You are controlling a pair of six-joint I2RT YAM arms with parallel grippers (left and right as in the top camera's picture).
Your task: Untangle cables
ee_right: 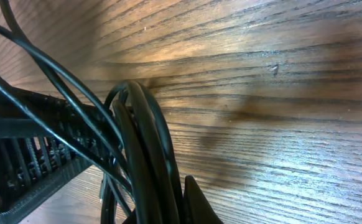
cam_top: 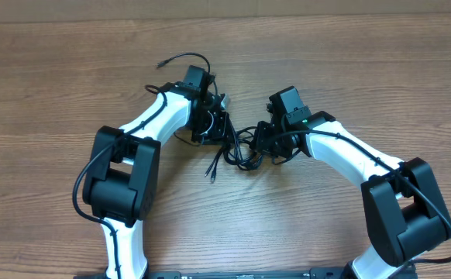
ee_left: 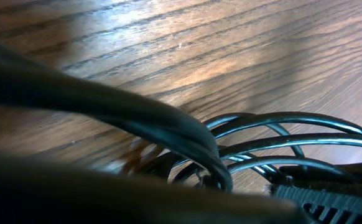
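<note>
- Both arms met at the middle of the table, with the cables bunched in a dark knot between them.
- The left pincer sat on the knot's left edge and the right pincer on its right edge, each touching or nearly touching the strands.
- Two free ends trailed out of the knot toward the near side. Another thin cord with a plug end curved away behind the left arm.
- In the left wrist view several strands arched just above the wood, and a blurred dark shape filled the foreground. I could not tell whether that pincer was open or closed.
- In the right wrist view a thick bundle ran beside a ribbed finger. That pincer was shut.
- The step appeared to be taking hold on opposite sides of the knot, which was not yet loosened.
- The next move likely called for a firm hold on separate strands and a slow pull apart, watching for tightening.
</note>
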